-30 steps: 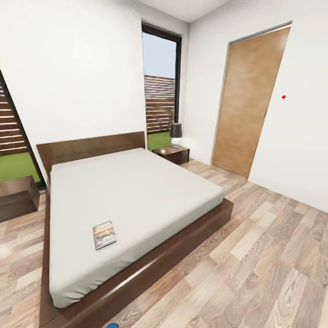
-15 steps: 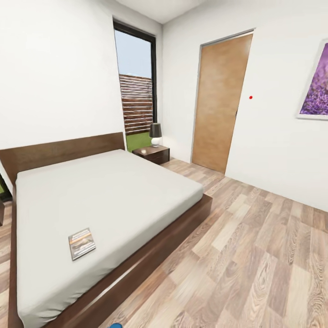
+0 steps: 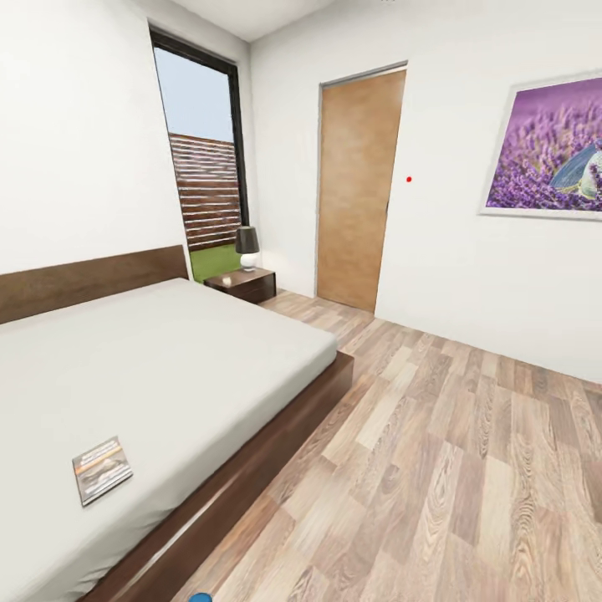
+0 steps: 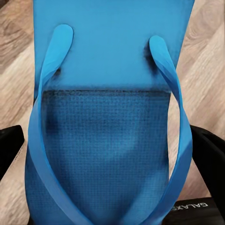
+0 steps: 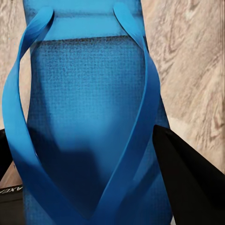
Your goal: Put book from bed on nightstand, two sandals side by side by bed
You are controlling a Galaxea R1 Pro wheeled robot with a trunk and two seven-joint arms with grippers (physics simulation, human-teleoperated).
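The book (image 3: 101, 469), grey-covered, lies flat on the pale mattress of the bed (image 3: 167, 359) near its foot end. A dark brown nightstand (image 3: 242, 284) stands at the bed's far corner by the window. In the left wrist view a bright blue sandal (image 4: 112, 61) hangs over the wood floor, and my left gripper (image 4: 110, 154) is shut on it with a black finger on each side. My right gripper (image 5: 93, 164) is likewise shut on the other blue sandal (image 5: 84, 79). A blue sandal tip (image 3: 201, 597) peeks in at the head view's lower edge.
A black-shaded lamp (image 3: 247, 246) stands on the nightstand. Beyond it are a tall window (image 3: 201, 159), a closed wooden door (image 3: 355, 192) and a purple lavender picture (image 3: 548, 146) on the right wall. Wood-plank floor (image 3: 435, 468) stretches to the right of the bed.
The head camera has turned to the right: bed, window and door slid left in the picture, and the purple picture has come further into view. The book lies where it was.
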